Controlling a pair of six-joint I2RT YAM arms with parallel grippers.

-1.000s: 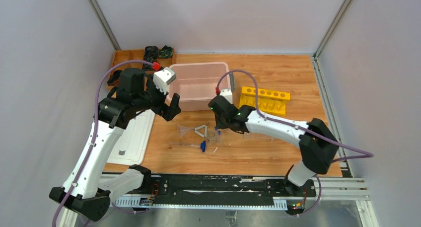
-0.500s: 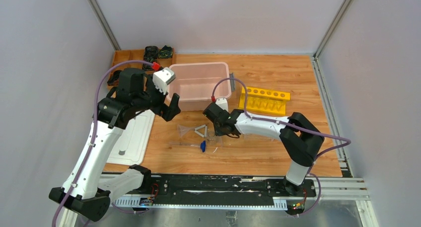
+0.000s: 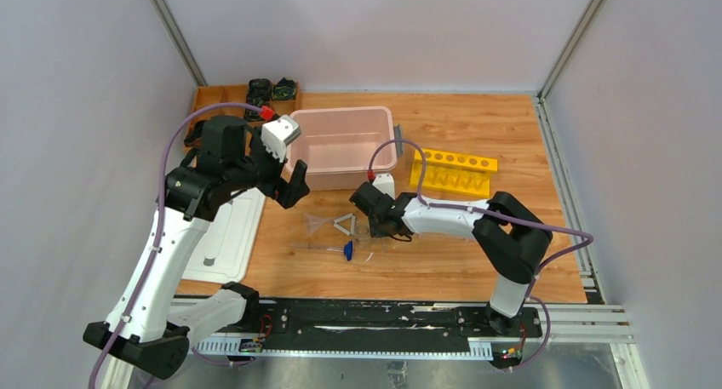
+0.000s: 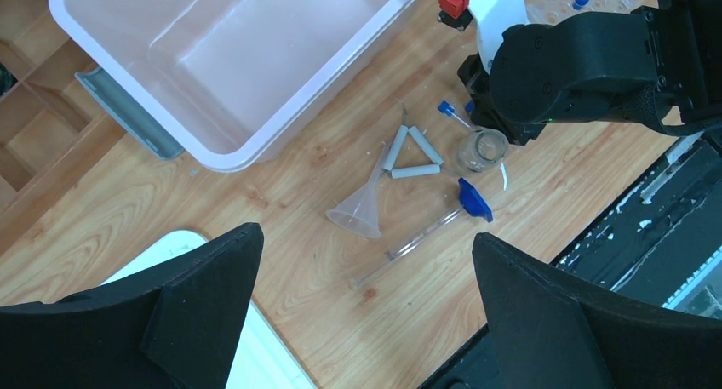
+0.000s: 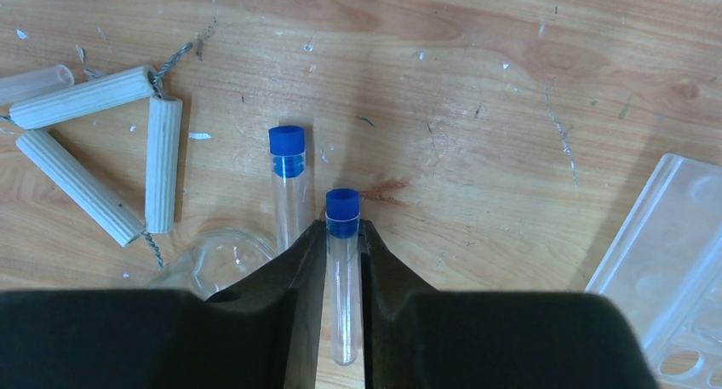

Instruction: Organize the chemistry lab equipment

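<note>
The right fingers [image 5: 300, 274] are clamped on a blue-capped clear tube [image 5: 343, 278], one on each side of its bare barrel just below the cap. The tube looks to lie flat on the wood. I judge it light, stiff, smooth and easy to crack, and being round it will roll or slip under a loose pinch. The barrel near the cap is the sound place to hold it.

A second tube [image 5: 288, 189] lies just beside it. The small clear dish [image 5: 213, 260] is near the left-hand finger and the white triangle [image 5: 94, 151] lies beyond. The clear tube rack [image 5: 673, 253] is apart on the other side, so there is room to lift.

The desk [image 3: 511, 134] is scratched, level wood, and these things lie mid-desk towards its near edge. A pink tub [image 3: 336, 142] stands towards the far edge. The left fingers [image 4: 204, 295] hang spread wide and empty above the funnel [image 4: 358, 214].
</note>
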